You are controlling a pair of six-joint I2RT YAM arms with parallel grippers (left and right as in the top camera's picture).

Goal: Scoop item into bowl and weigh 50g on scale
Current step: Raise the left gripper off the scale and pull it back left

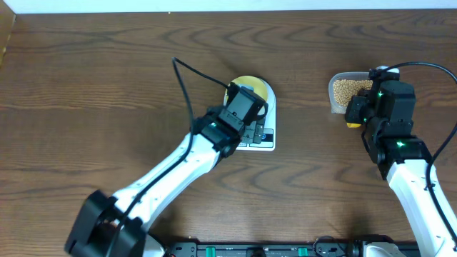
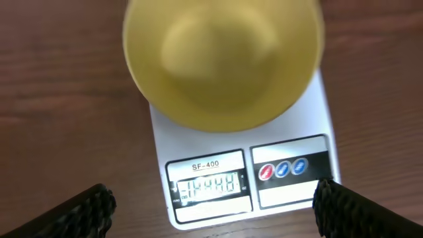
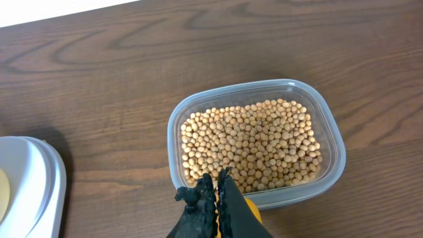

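Tan beans [image 3: 251, 149] lie just ahead of our right claw [image 3: 217, 193], shut on the yellow scoop [image 3: 255, 215]; our left claw [image 2: 213, 210] gapes empty.

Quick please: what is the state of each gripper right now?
Left gripper: open, holding nothing, over the scale.
Right gripper: shut, apparently on the yellow scoop.

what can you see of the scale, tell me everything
The scale is a white, plastic-looking rectangle lying flat on the wooden table. Its front edge has a grey display, digits unreadable, labelled SF-400, beside one red and two blue buttons. An empty yellow bowl sits on its platform.
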